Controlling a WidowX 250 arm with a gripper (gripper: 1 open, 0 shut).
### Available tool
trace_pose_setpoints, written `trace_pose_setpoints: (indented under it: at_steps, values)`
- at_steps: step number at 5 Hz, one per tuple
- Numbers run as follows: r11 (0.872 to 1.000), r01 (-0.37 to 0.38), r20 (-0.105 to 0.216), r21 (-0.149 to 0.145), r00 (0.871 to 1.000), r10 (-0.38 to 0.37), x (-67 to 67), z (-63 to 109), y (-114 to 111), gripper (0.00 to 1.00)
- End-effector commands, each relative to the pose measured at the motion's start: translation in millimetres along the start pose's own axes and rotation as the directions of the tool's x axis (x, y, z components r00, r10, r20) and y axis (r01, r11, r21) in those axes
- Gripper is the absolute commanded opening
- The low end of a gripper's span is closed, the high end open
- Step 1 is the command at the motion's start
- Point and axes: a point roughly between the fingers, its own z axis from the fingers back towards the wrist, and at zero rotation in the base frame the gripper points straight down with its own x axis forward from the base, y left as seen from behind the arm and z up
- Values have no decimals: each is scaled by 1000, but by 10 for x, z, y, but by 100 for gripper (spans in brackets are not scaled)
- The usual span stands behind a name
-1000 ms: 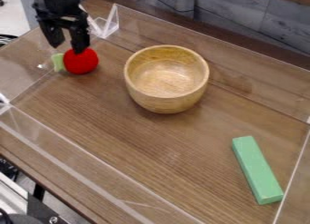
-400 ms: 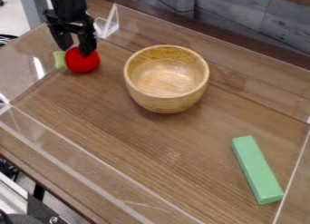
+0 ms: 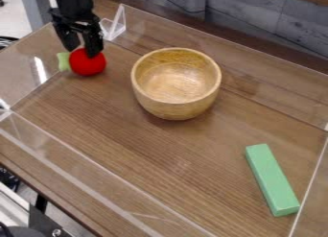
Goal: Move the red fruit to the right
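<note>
Camera view: the gripper has kept about the same height since a second ago and brackets the red fruit at about ten o'clock on the tabletop. Its jaws stand wide apart, one on either side of the fruit's top, holding nothing yet. The fruit has shifted slightly; its pale green leaf points left. I judge the closing squeeze comes next, then a carry toward three o'clock.

The tabletop is dark wood grain, fenced by clear plastic walls. A wooden bowl sits near centre, a green block at five o'clock. Behind, a grey planked wall.
</note>
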Motion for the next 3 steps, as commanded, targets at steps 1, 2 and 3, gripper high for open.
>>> trace_pose_setpoints:
  at_steps: [1,2,3]
  values:
    - [999,34,48,20,998,-35,90,193,74,100]
    - [998,64,45,4,997,-64,92,202,71,100]
    - [998,67,47,-9,997,-66,136,157,86,100]
